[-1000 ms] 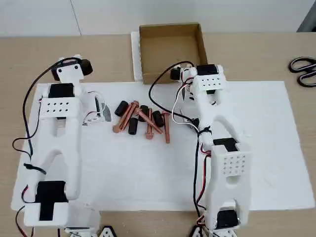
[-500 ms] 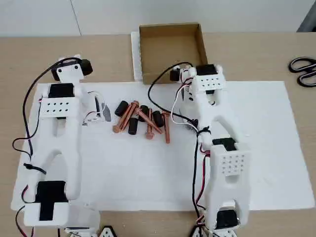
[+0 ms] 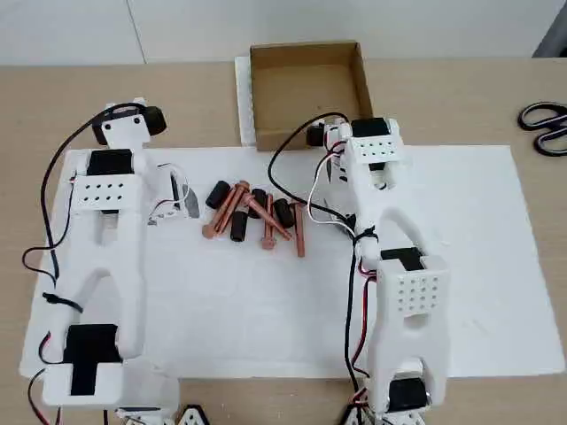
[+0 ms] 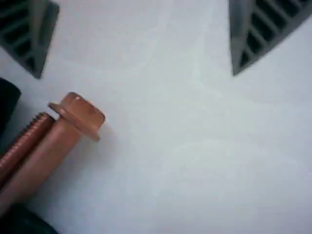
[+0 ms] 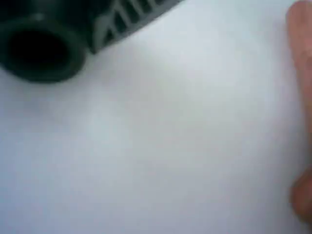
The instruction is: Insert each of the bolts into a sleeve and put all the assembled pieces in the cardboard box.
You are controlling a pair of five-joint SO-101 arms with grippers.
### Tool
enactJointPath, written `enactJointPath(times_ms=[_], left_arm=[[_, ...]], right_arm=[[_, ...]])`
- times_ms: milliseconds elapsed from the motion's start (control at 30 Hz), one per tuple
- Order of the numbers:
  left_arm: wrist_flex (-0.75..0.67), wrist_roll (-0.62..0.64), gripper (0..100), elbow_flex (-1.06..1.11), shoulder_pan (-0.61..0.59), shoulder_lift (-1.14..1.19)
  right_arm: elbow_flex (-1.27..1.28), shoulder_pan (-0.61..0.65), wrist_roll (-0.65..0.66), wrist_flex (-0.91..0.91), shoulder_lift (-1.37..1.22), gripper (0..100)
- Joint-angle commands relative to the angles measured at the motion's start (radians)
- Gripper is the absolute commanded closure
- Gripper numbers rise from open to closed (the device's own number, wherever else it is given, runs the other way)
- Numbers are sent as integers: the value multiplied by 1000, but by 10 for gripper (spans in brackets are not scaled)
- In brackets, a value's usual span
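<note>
Step in hand, I judge: first pick, nothing assembled. Bolts (image 3: 257, 212) and sleeves (image 3: 237, 226) are heaped loose just short of the cardboard box (image 3: 306, 46), which holds no pieces. Left claw (image 4: 135, 68) is released and empty, also short of the box. Right claw (image 3: 326, 181): can't tell its state. Next I need a grip on one bolt shank.

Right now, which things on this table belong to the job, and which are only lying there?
Part of the job: bolts, black sleeves, cardboard box.

Only lying there: scissors near the table's edge, white sheet under the parts.
</note>
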State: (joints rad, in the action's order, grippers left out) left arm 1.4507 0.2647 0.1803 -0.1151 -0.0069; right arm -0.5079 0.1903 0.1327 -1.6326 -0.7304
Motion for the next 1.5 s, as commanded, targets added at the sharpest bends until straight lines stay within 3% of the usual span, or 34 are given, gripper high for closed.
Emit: enactJointPath(times_ms=[0, 267, 600, 767, 933, 1100, 1200, 1467], left_arm=[[-18, -8, 763, -2, 6, -31], [-18, -11, 763, -2, 8, -31], [0, -152, 763, -33, 81, -31], [83, -163, 763, -206, 170, 9], [181, -161, 764, -426, 265, 282], [278, -72, 764, -697, 319, 554], [304, 74, 764, -826, 341, 647], [302, 123, 763, -835, 356, 571]], right_arm=[[-8, 8, 8, 36, -19, 985], [-35, -1, 25, -22, 31, 993], [-91, -5, 25, -93, 366, 995], [-83, -54, 25, -94, 437, 995], [-25, -113, 25, -94, 441, 995], [-21, -133, 25, -93, 443, 995], [-20, -133, 25, -90, 440, 995], [-20, -134, 25, -84, 437, 994]])
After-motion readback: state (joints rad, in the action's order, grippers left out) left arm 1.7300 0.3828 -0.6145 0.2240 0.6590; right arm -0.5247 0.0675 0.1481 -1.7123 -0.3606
